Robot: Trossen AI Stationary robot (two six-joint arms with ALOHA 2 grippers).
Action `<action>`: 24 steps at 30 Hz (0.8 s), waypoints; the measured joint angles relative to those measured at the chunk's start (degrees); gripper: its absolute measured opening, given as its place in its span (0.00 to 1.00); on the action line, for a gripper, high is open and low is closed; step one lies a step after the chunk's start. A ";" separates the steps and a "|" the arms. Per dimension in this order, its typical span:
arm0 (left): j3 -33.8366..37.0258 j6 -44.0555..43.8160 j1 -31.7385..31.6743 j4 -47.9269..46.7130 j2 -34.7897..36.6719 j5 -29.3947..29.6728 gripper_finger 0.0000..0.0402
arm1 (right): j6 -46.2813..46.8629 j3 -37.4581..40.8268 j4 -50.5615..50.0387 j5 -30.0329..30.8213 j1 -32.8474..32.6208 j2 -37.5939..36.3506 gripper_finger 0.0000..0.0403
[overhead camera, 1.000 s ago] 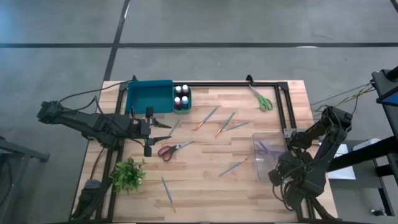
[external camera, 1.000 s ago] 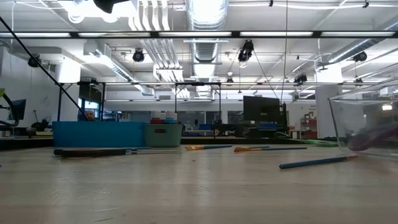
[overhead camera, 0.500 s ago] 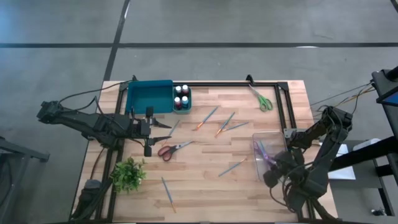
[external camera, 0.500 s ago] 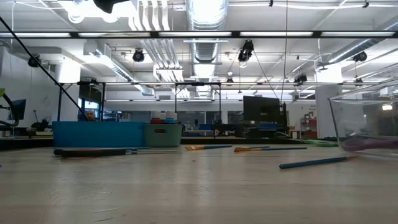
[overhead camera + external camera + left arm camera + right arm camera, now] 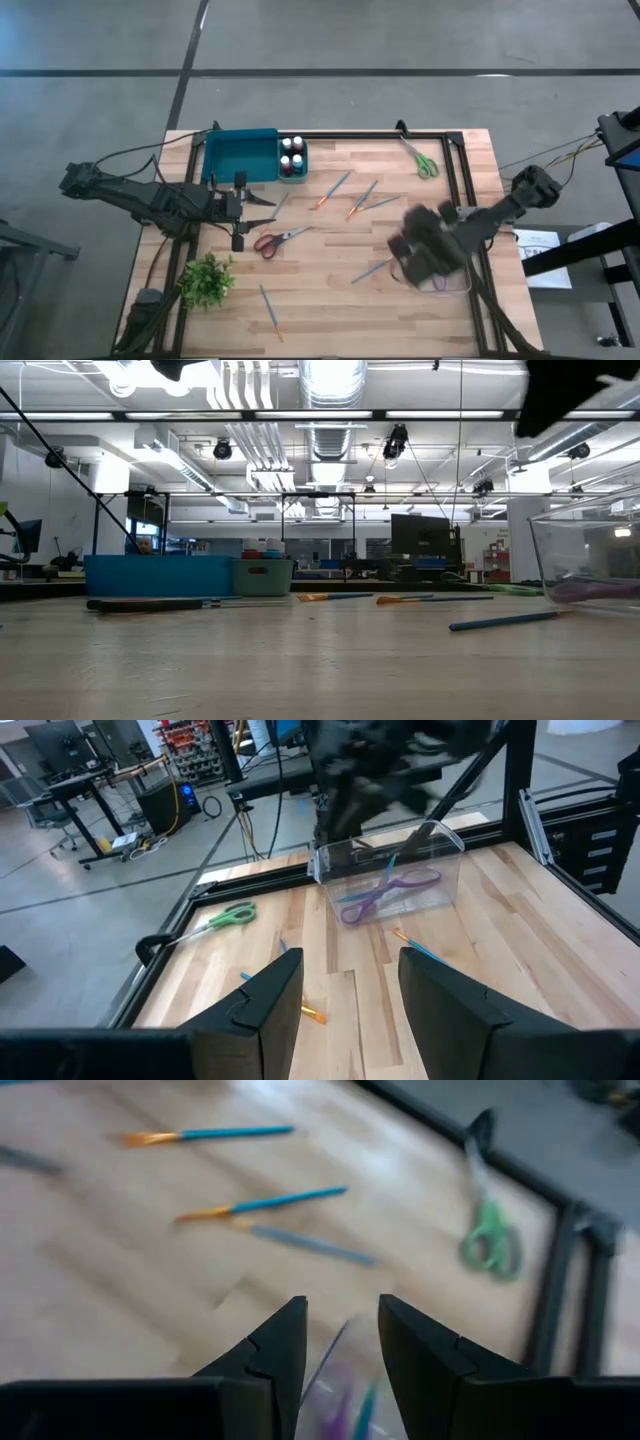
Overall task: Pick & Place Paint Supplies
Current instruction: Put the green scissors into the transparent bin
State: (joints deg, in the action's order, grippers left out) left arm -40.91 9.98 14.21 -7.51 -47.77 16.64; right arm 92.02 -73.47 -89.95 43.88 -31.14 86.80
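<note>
Several thin blue-handled paintbrushes lie flat on the wooden table: a group of three (image 5: 362,198) at mid-table, one (image 5: 372,268) near the clear container, one (image 5: 270,312) by the near edge. The right wrist view shows the three (image 5: 260,1205). A clear container (image 5: 388,870) on the table's right holds purple scissors (image 5: 385,890) and a brush. My right gripper (image 5: 408,260) hovers open and empty over the container's left side (image 5: 342,1320). My left gripper (image 5: 262,213) waits open at the table's left (image 5: 350,980), just beyond the red scissors (image 5: 280,240).
Green scissors (image 5: 422,160) lie near the far right corner. A teal tray (image 5: 240,155) and a bin of paint bottles (image 5: 292,158) stand at the far left. A small plant (image 5: 207,282) sits near the left corner. A black frame (image 5: 455,175) runs along the table's edges.
My right arm has swung fast from the container's near right side toward the left and the far side, and now hangs over the clear container, blurred with motion. Its dark shape has entered the top right of the low view.
</note>
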 joint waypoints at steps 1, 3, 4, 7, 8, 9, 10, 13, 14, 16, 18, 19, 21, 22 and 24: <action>0.00 0.00 0.01 0.00 0.00 0.00 0.43 | -3.61 -0.91 0.25 -0.01 3.18 0.00 0.31; 0.00 0.00 0.01 -0.02 0.00 0.00 0.43 | -11.64 -2.78 1.36 -0.04 9.50 -0.09 0.31; 0.00 0.00 0.01 -0.04 0.00 -0.02 0.43 | -15.55 -3.71 2.33 -0.04 12.45 -0.15 0.31; 0.00 0.04 0.01 -0.07 0.00 -0.01 0.43 | -25.76 -5.93 6.77 -1.03 20.49 -0.17 0.31; 0.00 0.04 0.01 -0.07 0.00 -0.01 0.43 | -28.99 -6.26 8.93 -1.94 23.03 -0.17 0.31; 0.00 0.04 0.01 -0.07 0.00 -0.01 0.43 | -32.04 -6.33 11.22 -2.90 25.50 -0.16 0.31; 0.00 0.04 -0.01 -0.09 0.00 -0.01 0.43 | -34.88 -6.33 13.40 -3.84 27.85 -0.08 0.31; 0.00 0.07 0.00 -0.09 0.00 -0.02 0.43 | -41.60 -5.09 19.13 -5.18 33.51 0.45 0.31; 0.00 0.07 0.01 -0.09 0.00 -0.02 0.43 | -42.53 -4.60 19.75 -5.19 34.98 0.80 0.31; 0.00 0.05 0.01 -0.17 -0.02 -0.02 0.43 | -43.07 -3.40 19.86 -5.20 37.45 2.13 0.31; 0.00 0.04 0.00 -0.20 -0.02 -0.04 0.43 | -43.22 -1.75 20.06 -5.25 39.25 3.55 0.31; 0.00 0.04 0.00 -0.20 -0.02 -0.03 0.43 | -43.28 -1.00 19.84 -5.33 39.94 4.46 0.31; 0.00 0.04 0.00 -0.20 -0.02 -0.04 0.43 | -43.45 -0.02 19.98 -5.31 41.06 6.34 0.31; 0.00 0.04 -0.01 -0.17 -0.02 -0.04 0.43 | -43.59 0.30 20.00 -5.18 41.53 7.37 0.31; 0.00 0.04 0.01 -0.15 -0.02 -0.04 0.43 | -43.63 0.46 20.23 -4.54 42.32 9.65 0.31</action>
State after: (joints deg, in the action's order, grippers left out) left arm -40.91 10.02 14.22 -7.66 -47.79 16.60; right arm 48.39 -73.01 -69.73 39.34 11.18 96.46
